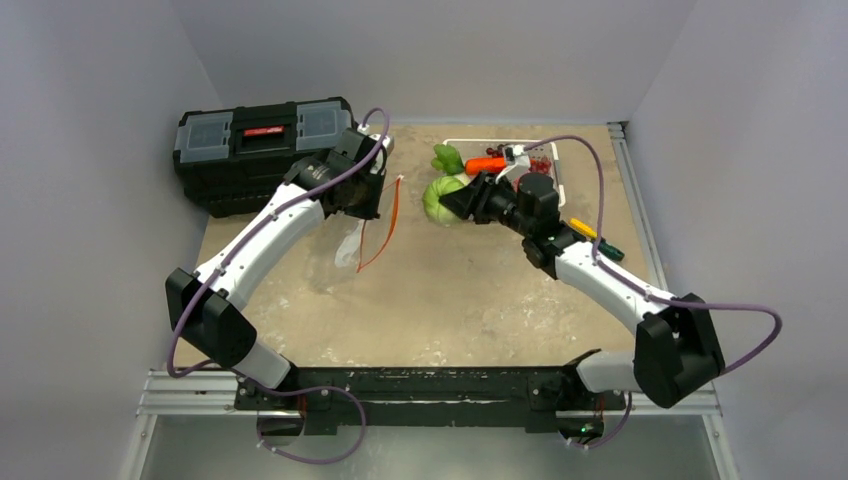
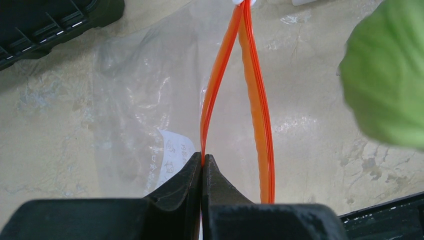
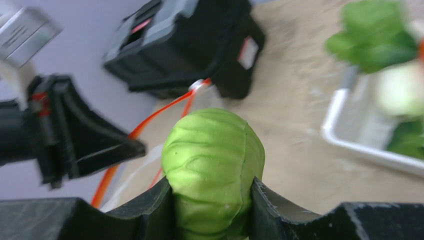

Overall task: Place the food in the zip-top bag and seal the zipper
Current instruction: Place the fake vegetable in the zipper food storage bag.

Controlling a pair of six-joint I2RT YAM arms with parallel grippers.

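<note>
The clear zip-top bag [image 1: 350,240] hangs at centre left with its mouth open. My left gripper [image 2: 202,159] is shut on one lip of the orange-red zipper [image 2: 216,85]; the other lip [image 2: 257,105] bows away, and the white label [image 2: 170,157] shows through the plastic. My right gripper [image 3: 212,187] is shut on a green cabbage-like food piece [image 3: 212,155], held above the table right of the bag mouth; it also shows in the top view [image 1: 442,197]. A carrot [image 1: 485,165], a green leafy piece [image 1: 447,157] and grapes [image 1: 538,162] lie in the white basket [image 1: 556,178].
A black toolbox [image 1: 260,150] stands at the back left, close behind my left gripper. Yellow- and green-handled screwdrivers [image 1: 597,238] lie right of the basket, beside my right arm. Grey walls close in the table on three sides.
</note>
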